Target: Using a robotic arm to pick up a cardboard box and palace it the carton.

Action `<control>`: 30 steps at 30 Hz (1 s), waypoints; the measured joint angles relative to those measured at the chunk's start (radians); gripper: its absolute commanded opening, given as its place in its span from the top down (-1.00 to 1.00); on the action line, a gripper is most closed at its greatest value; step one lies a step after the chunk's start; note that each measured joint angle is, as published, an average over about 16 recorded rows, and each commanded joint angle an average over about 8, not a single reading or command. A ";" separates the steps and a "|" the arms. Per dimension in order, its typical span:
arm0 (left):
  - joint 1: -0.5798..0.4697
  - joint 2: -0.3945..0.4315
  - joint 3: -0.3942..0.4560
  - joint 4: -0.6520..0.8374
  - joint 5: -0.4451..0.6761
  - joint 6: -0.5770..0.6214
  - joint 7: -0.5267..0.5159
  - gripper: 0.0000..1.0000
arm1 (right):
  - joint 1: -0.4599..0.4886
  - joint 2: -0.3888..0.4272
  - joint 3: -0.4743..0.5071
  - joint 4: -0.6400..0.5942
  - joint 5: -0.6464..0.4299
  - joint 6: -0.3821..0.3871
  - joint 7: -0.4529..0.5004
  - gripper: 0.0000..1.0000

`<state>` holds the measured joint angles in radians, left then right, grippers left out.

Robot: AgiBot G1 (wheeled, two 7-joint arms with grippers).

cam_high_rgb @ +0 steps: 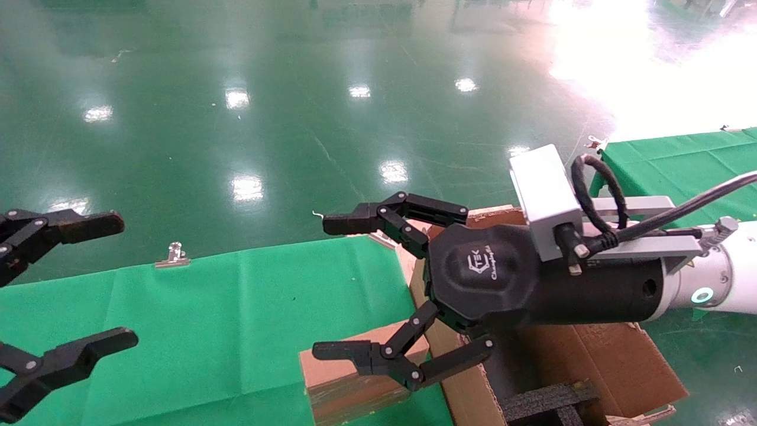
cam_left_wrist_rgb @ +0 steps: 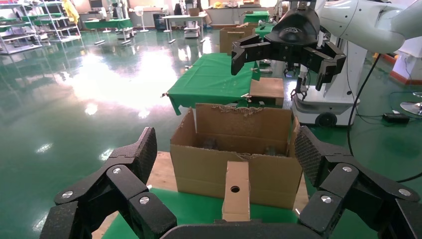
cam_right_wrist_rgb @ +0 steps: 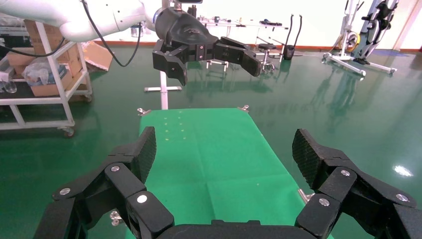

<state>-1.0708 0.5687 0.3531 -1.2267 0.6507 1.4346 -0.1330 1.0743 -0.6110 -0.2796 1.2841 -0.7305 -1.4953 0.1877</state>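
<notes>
The small cardboard box (cam_high_rgb: 349, 378) lies on the green table, close against the left side of the carton (cam_high_rgb: 615, 361). In the left wrist view the small box (cam_left_wrist_rgb: 236, 191) shows its narrow face with the round hole, in front of the carton (cam_left_wrist_rgb: 199, 167). My right gripper (cam_high_rgb: 328, 287) is open and empty, held above the small box and the carton's left wall. It also shows far off in the left wrist view (cam_left_wrist_rgb: 286, 55). My left gripper (cam_high_rgb: 115, 281) is open and empty at the left edge, above the table and facing the box.
The green-clothed table (cam_high_rgb: 207, 307) carries a metal clip (cam_high_rgb: 172, 255) at its far edge. Black foam dividers (cam_high_rgb: 550, 399) sit inside the carton. A second green table (cam_high_rgb: 680, 160) stands at the right. A glossy green floor lies beyond.
</notes>
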 measured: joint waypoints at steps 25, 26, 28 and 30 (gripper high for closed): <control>0.000 0.000 0.000 0.000 0.000 0.000 0.000 0.94 | 0.000 0.000 0.000 0.000 0.000 0.000 0.000 -1.00; 0.000 0.000 0.000 0.000 0.000 0.000 0.000 1.00 | 0.000 0.000 0.000 0.000 0.000 0.000 0.000 -1.00; 0.000 0.000 0.000 0.000 0.000 0.000 0.000 1.00 | 0.000 0.000 0.000 0.000 0.000 0.000 0.000 -1.00; 0.000 0.000 0.000 0.000 0.000 0.000 0.000 1.00 | 0.000 0.001 0.000 -0.001 -0.002 0.001 0.000 -1.00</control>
<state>-1.0707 0.5687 0.3531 -1.2267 0.6507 1.4346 -0.1330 1.0747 -0.6105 -0.2800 1.2833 -0.7324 -1.4948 0.1873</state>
